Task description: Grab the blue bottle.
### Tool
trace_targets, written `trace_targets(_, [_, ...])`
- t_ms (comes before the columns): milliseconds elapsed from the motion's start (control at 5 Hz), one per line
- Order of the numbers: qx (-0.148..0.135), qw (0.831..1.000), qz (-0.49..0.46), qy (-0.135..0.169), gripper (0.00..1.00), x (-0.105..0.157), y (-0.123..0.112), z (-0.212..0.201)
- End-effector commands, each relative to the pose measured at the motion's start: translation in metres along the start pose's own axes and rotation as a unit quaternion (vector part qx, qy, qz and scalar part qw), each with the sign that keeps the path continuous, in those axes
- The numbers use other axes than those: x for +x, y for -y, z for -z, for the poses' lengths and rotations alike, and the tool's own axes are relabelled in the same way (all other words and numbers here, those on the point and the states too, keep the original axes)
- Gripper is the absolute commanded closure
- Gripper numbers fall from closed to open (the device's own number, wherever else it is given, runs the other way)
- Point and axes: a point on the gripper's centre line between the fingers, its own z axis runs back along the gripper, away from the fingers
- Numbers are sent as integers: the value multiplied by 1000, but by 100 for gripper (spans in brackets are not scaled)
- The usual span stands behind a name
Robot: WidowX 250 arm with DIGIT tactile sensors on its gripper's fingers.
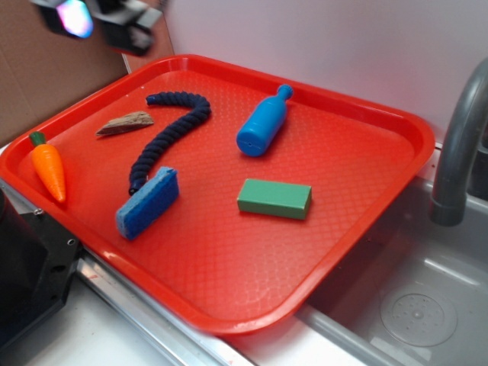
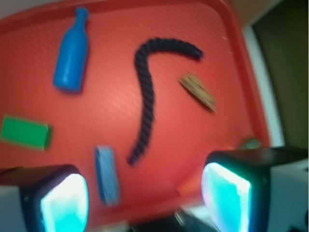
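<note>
The blue bottle lies on its side toward the far right of the red tray, neck pointing away, well apart from the gripper, whose jaws hang open and empty above the far left corner.

Red tray holds carrot, rope, sponge, green block, wood chip

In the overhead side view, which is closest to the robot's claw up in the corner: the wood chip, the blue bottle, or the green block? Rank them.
From the gripper at top left of the exterior view:
1. Wood chip, near the tray's left rim.
2. Blue bottle, lying mid-tray towards the back.
3. Green block, nearer the sink side.
</note>
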Motion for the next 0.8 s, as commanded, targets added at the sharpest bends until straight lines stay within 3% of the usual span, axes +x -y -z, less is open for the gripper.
trace_targets(0, [-45, 997, -55, 40, 0, 63, 54, 37])
trace_targets(200, [-65, 996, -36, 41, 0, 77, 72, 54])
trace_targets(400, [-58, 997, -47, 27, 0, 87, 81, 76])
trace_targets(600, [-40, 997, -59, 18, 0, 86, 70, 94])
